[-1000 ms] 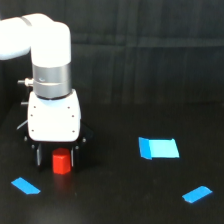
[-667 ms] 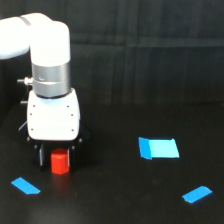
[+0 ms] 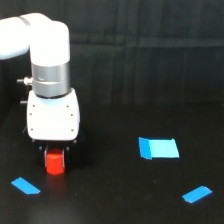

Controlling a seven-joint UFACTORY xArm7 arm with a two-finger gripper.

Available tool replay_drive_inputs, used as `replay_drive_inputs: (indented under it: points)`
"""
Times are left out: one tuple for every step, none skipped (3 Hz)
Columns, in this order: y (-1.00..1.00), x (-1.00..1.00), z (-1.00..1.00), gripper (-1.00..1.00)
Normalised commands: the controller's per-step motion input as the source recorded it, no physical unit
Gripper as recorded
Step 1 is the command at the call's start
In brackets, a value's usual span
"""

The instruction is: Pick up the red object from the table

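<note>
Nearest tape piece, exterior view's right: small blue strip (image 3: 197,194), lying flat and slanted on the table (image 3: 110,200), close to the lower edge of the picture.

Nearest tape piece, exterior view's left: small blue strip (image 3: 25,185), flat, slanted the other way, a little below and to the left of the red object.

Red object: bright red-orange block (image 3: 55,163), upright, directly under the white gripper body; its upper part is tucked between the dark finger parts, its base level with the table or just off it, which the view does not settle.

Gripper: (image 3: 55,156) dark fingers barely separable from the black background; they sit close in at either side of the red object, and whether they actually clamp it cannot be told.

Gripper housing: white boxy body (image 3: 53,116), pointing straight down, with a metallic grey collar above it.

Larger tape piece: blue rectangle (image 3: 158,148), flat, well apart from the red object toward the exterior view's right.

Arm: white rounded link (image 3: 35,37) entering from the exterior view's upper left.

Backdrop: black cloth (image 3: 150,55) hanging behind the table.
</note>
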Motion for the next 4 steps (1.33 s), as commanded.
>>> replay_drive_inputs:
  points:
    - [-0.03,0.00,0.05,-0.96]
    - [0.20,0.17,0.96,-0.99]
    - [0.07,0.14,0.93,-0.93]
    - [0.32,0.30,1.00,-0.96]
